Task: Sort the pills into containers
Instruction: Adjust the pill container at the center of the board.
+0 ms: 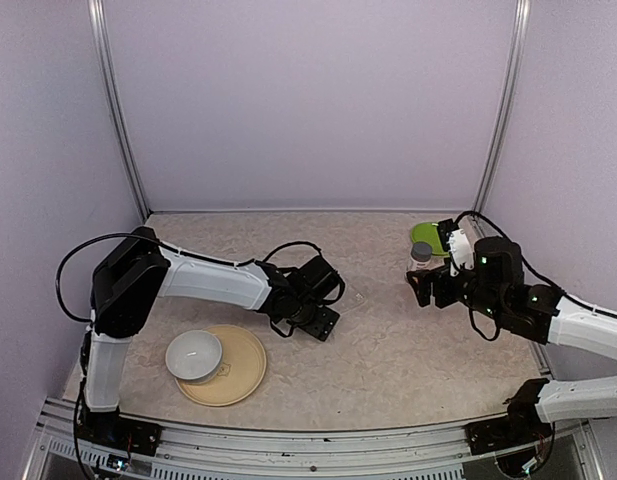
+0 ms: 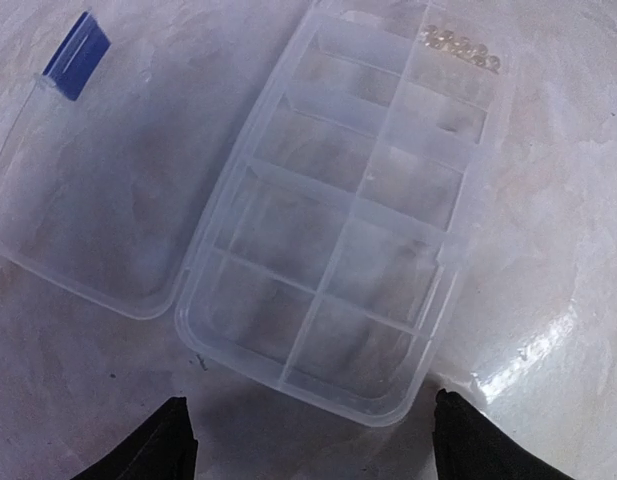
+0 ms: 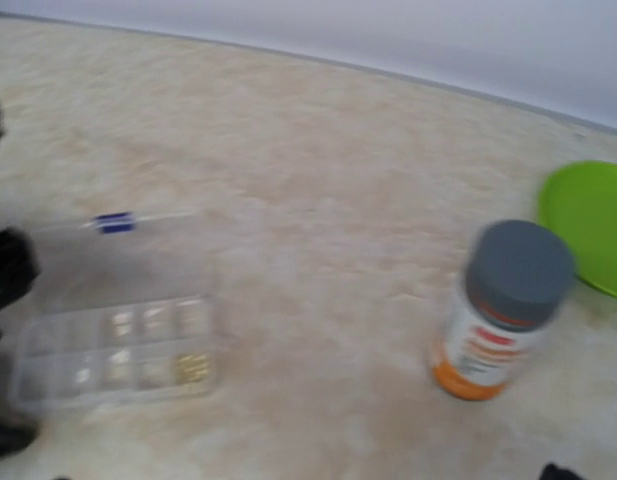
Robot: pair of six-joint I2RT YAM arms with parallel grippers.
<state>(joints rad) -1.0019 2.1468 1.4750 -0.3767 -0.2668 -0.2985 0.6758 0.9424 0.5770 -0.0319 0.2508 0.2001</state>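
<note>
- Pills [image 2: 460,48]: a small pale cluster in one far corner compartment of the clear pill box [image 2: 328,230]. The box lies flat near the middle of the bench [image 2: 558,240].
- Lid [image 2: 98,190]: folded open and lying flat beside the box, with a blue latch [image 2: 76,55] at its outer edge.
- Open room: bare bench borders the box along its far and right sides, while the lid takes up the left side.
- Left fingers [image 1: 316,325]: spread wide and gripping nothing. The tips sit just short of the box's near edge, one towards each corner.
- Right fingers [image 1: 420,290]: well apart from the box, to its right. They are wide open, though only a dark sliver shows in the right wrist view.
- Bottle [image 3: 498,310]: grey cap and orange label, upright, just beside a green dish [image 3: 588,225] and close behind the right fingers.
- Bowl [image 1: 194,355]: white, resting on a tan plate [image 1: 243,375] at the front left, well apart from the box.
- Visibility: the clear box is barely discernible from above, and the right wrist view is blurred.
</note>
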